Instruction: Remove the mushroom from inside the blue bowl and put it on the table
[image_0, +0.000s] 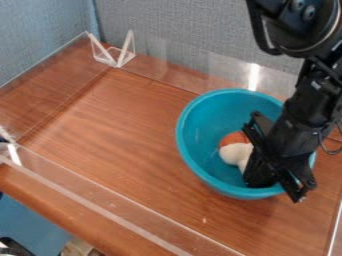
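The blue bowl stands on the right side of the table. The mushroom lies inside it, cream stem toward the camera and a bit of orange cap behind. My gripper points down into the bowl's right half, right next to the mushroom. Its black fingers look shut, and they cover the bowl's near right rim. Their tips are visible. I cannot tell whether they hold the mushroom or the bowl wall.
Low clear acrylic walls border the tabletop. A small white wire stand sits at the back left corner. The bowl is close to the right edge of the view.
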